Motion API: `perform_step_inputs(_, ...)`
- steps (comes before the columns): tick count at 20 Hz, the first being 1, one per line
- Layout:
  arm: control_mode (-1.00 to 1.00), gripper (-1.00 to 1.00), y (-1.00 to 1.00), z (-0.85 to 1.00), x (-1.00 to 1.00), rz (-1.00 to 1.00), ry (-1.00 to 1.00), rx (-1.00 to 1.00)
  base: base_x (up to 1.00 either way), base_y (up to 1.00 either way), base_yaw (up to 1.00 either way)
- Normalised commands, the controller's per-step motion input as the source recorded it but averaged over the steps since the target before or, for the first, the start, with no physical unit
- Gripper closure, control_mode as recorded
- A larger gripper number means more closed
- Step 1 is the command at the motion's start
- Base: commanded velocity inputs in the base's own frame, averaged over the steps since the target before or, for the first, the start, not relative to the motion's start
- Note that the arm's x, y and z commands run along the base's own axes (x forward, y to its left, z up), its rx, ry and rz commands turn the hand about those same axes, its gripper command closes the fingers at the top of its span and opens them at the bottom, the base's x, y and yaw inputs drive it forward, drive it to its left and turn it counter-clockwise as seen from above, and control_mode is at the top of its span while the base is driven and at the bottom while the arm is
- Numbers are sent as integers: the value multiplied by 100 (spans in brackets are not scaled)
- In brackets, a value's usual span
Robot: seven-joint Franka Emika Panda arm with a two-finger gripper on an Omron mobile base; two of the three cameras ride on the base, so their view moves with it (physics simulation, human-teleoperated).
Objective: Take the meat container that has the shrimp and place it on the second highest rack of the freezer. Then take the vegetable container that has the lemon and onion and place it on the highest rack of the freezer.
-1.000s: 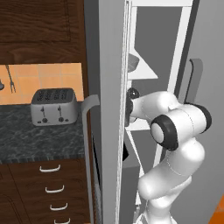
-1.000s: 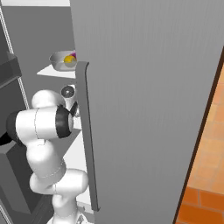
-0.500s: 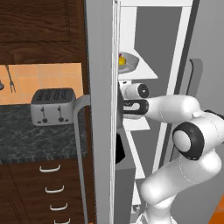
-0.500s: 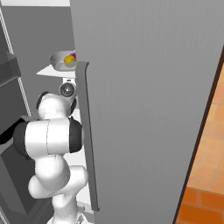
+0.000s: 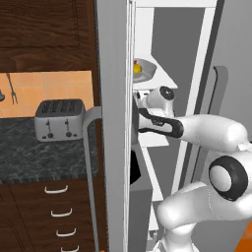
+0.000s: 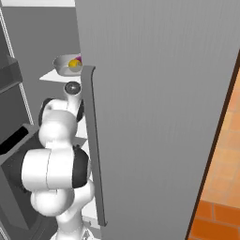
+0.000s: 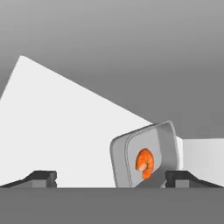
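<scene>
The meat container (image 7: 146, 159), a shallow grey tray, lies tilted in view on a white shelf (image 7: 57, 131) with the orange shrimp (image 7: 144, 162) in it. My gripper (image 7: 113, 177) is open just short of the tray and holds nothing; the tray sits nearer the right fingertip (image 7: 183, 177). In the left base view my hand (image 5: 150, 120) reaches into the freezer at the shelf (image 5: 155, 140) below the highest rack (image 5: 160, 81). On that highest rack stands the vegetable container (image 6: 65, 65) with the lemon (image 6: 74, 63) and the onion (image 6: 78, 59); the container (image 5: 143, 69) and lemon (image 5: 137, 69) also show from the left.
The door (image 6: 154, 93) with its long handle (image 6: 93, 140) stands shut on the right of my arm. The other door's edge (image 5: 115, 123) hides my fingertips from the left. A toaster (image 5: 60, 120) sits on the dark counter (image 5: 29, 157) above drawers.
My elbow has swung right and down while the hand has stayed at the shelf under the highest rack. The vegetable container has not moved.
</scene>
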Motion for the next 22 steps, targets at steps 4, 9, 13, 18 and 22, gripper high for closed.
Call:
perform_step_inputs(4,-100,-100,21,20,-100,-8,-30,-1,0,0,0)
perform_step_inputs(9,-100,-100,-23,88,-100,-1,-3,0,0,0,0)
perform_step_inputs(13,-100,-100,-34,98,-91,0,10,0,0,0,0)
perform_step_inputs(18,-100,-100,-14,44,-100,-9,5,0,0,0,0)
perform_step_inputs(22,-100,-100,-28,-27,-100,-14,-13,0,0,0,0)
